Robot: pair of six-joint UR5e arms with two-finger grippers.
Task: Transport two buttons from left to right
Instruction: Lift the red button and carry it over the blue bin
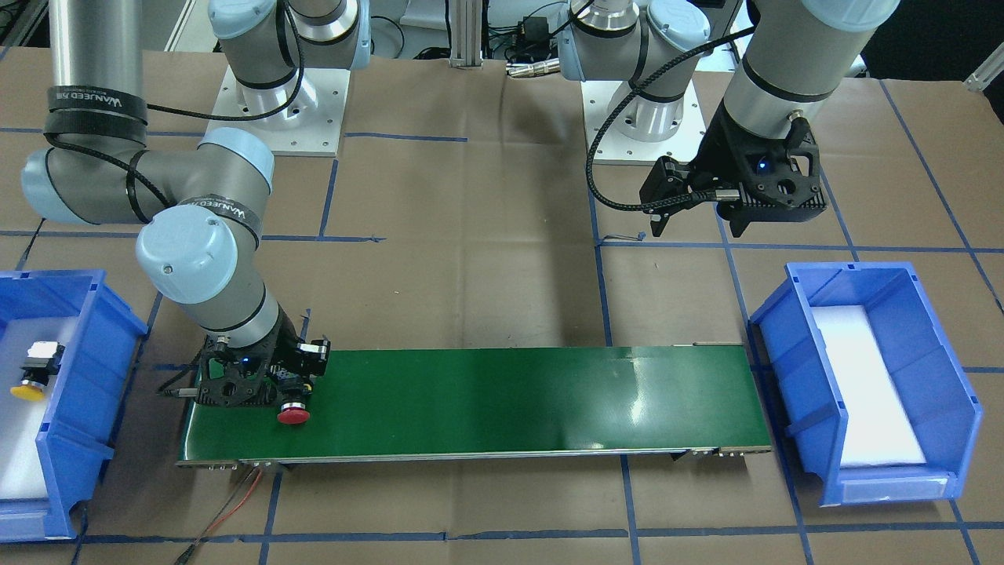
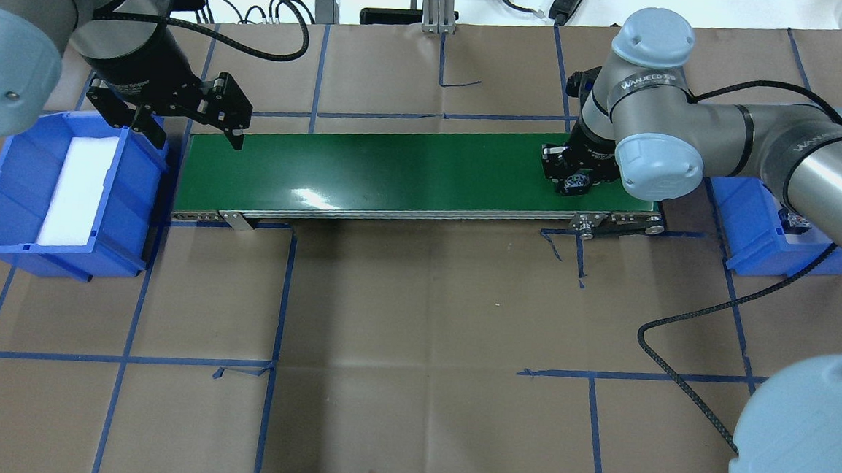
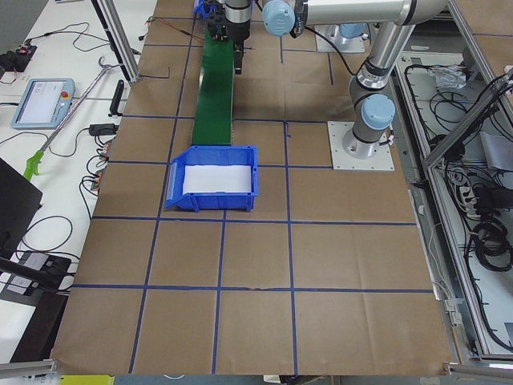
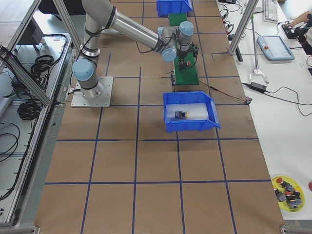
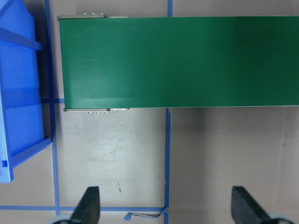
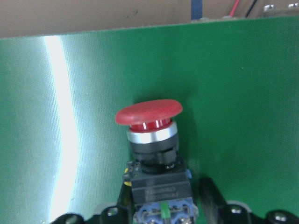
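Note:
The red button (image 1: 293,413) lies on the green conveyor belt (image 1: 510,400) at the end near my right side. My right gripper (image 1: 290,394) is closing on its black-and-grey body; in the right wrist view the red button's cap (image 6: 148,113) points away and the fingers (image 6: 211,198) flank the body. The yellow button (image 1: 34,372) lies in the blue bin (image 1: 82,329) on my right; it also shows in the exterior right view (image 4: 180,115). My left gripper (image 1: 696,226) is open and empty above the table, near the belt's other end (image 2: 195,135).
A second blue bin (image 1: 961,408) with a white liner stands past the belt's left end (image 2: 0,189). A red and black cable (image 1: 235,502) runs from the belt's frame. A yellow dish of spare parts (image 4: 287,192) sits far off.

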